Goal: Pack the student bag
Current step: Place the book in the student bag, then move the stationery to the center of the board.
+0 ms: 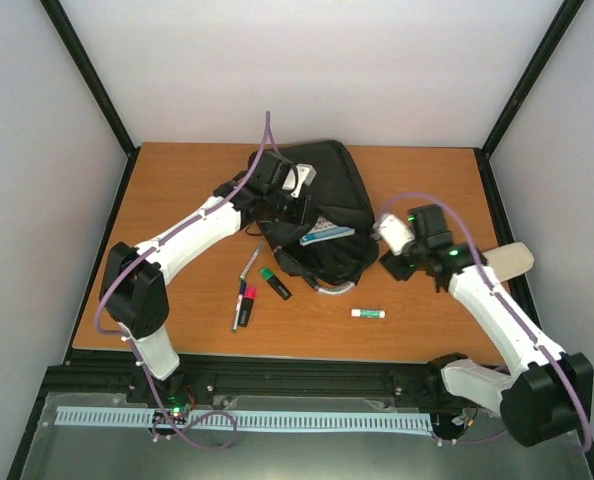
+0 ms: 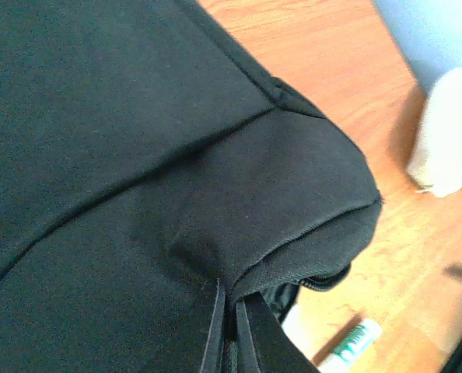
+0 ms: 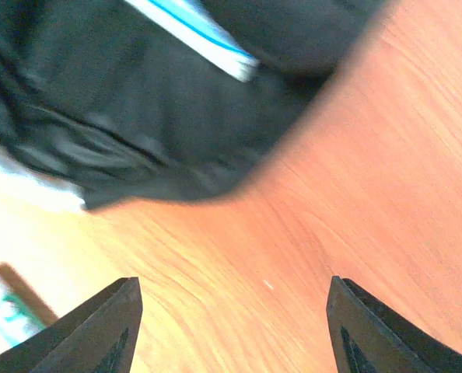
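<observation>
- Where the left gripper (image 2: 229,301) meets the student bag (image 1: 327,195), we see its two dark fingers (image 2: 213,330) set almost together on a puckered fold of black fabric. It looks clamped on the bag, though black on black makes the exact contact hard to read.
- From above, the left arm (image 1: 192,235) reaches from the near left corner across the table (image 1: 177,180) to the bag's left side.
- The right gripper (image 3: 231,284) hangs well above bare wood, spread wide, with nothing between its fingers and nothing in its hold.
- We place it just beside the bag's right edge, apart from the fabric.
- The bag lies flat near the middle of the table, towards the far edge, with a grey loop handle (image 1: 334,290) at its near end.
- A flat blue-and-white item (image 1: 327,235) rests on the bag's near part. We cannot tell whether it sits in an opening or on top.
- On the wood to the left of the bag's near end lie a grey pen (image 1: 251,262), a green highlighter (image 1: 274,284) and a black marker with a pink cap (image 1: 243,306), close together.
- A white tube with a green label (image 1: 368,313) lies alone on the near side of the bag.
- A whitish pouch (image 1: 509,262) sits at the table's right edge, beyond the right gripper.
</observation>
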